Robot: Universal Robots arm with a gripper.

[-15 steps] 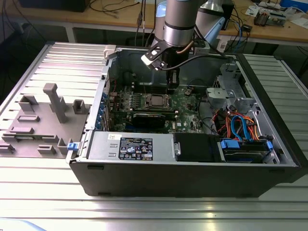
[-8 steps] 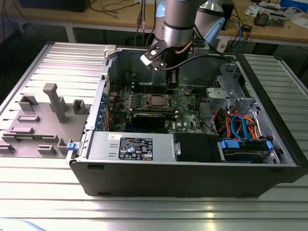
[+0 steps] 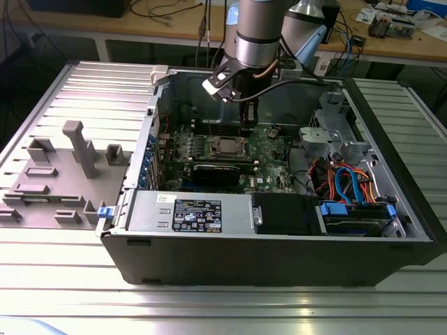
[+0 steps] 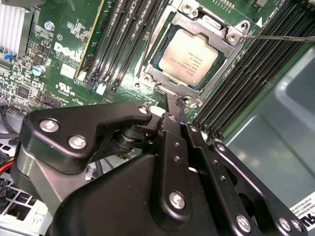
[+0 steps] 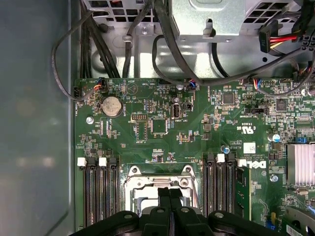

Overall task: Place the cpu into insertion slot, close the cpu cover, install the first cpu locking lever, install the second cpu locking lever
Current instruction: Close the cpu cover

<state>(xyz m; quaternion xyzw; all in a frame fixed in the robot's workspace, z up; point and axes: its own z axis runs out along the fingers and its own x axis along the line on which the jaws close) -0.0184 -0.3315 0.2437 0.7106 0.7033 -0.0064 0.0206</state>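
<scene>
The cpu lies flat in the insertion slot on the green board, its pale face up. The silvery cpu cover is down around it, and the chip shows through its window. A thin metal locking lever runs out from one corner of the socket. My gripper is shut, and its black fingertips are pressed together at the socket's edge beside a small wire hook. In the exterior view the gripper hangs inside the open case just to the exterior view's right of the cpu.
Black memory slots flank the socket on both sides. A black graphics card lies in front of it, then a labelled power supply. A drive cage with blue and orange cables fills the exterior view's right. A grey fixture plate sits outside the case.
</scene>
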